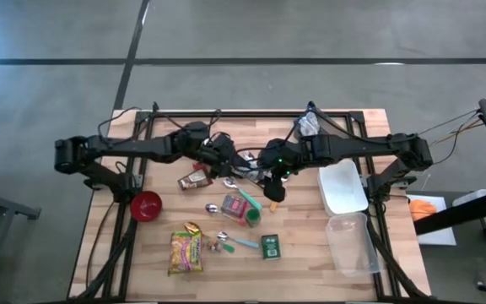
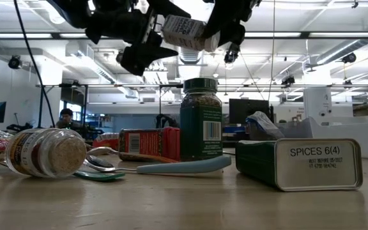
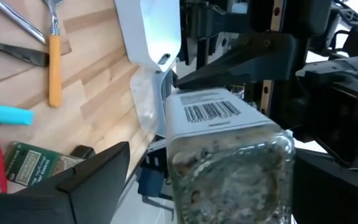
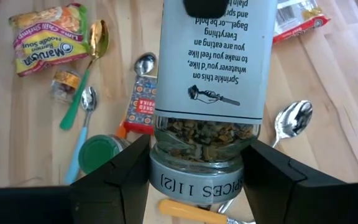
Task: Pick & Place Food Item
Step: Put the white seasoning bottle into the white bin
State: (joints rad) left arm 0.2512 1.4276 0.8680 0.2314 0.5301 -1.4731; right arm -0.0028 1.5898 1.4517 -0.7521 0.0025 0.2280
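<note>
A glass spice jar [image 4: 211,74] with a white label and a grey lid hangs in the air over the middle of the table, between my two grippers. My right gripper [image 4: 197,160] is shut on its lid end. My left gripper [image 3: 213,163] faces the jar's glass base [image 3: 229,174]. It is open, with a finger on either side of the base, and a gap shows at the one finger [image 3: 98,171]. In the low view the jar [image 2: 185,30] lies nearly level, high above the table's things, with my left gripper [image 2: 139,48] on one side and my right gripper [image 2: 230,25] on the other. My right gripper pinches the jar between its two fingers [image 4: 126,171] at the lid end, on the grey lid [image 4: 194,185] and the glass just beside it. The fingers come from the table's right, slanting down, and cross the jar steeply. The jar is lifted clear, nearly level, its base toward my left gripper.
Below lie a green-lidded jar [image 2: 200,118], a green tin [image 2: 299,163], a small jar on its side [image 2: 43,152], spoons [image 4: 294,118], a noodle packet [image 1: 185,252] and a red bowl [image 1: 146,205]. A white tray [image 1: 341,186] and a clear tub [image 1: 353,245] sit at the right edge.
</note>
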